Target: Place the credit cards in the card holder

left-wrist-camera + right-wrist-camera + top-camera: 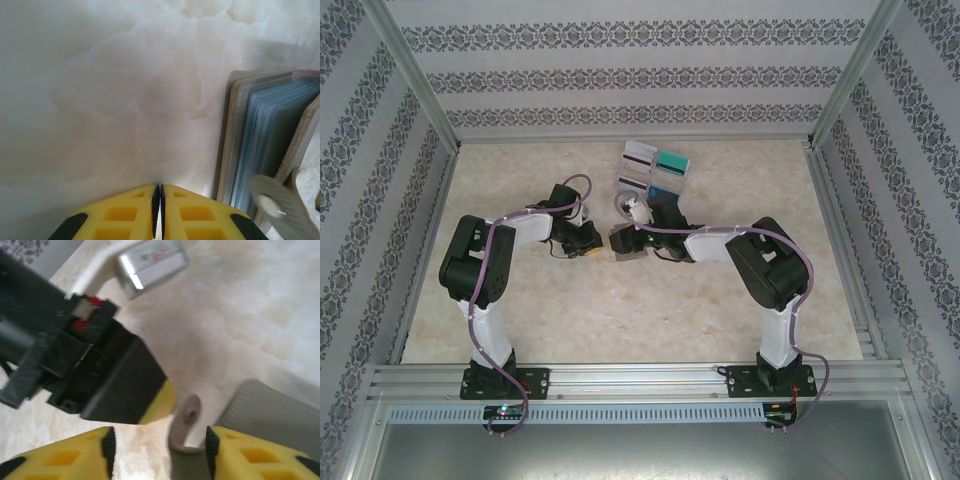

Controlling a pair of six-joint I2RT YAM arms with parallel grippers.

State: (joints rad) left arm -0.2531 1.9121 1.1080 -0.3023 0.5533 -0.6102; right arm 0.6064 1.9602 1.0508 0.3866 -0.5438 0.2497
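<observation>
Left gripper (159, 192) clenched, fingers pressed together, just beside the part-open card holder (260, 150) on the table (100, 100). Right gripper (159, 444) released, jaws apart astride its snap tab (184, 422). Credit cards (670, 162) stand further back.

Right of the left end effector (160, 200), the card holder (265, 140) runs off the picture's right edge, and its snap tab (280, 207) is just a blur. Between the right end effector (159, 450) fingers that tab smears too. From above, the card holder is half hidden under the right arm (720, 240).
</observation>
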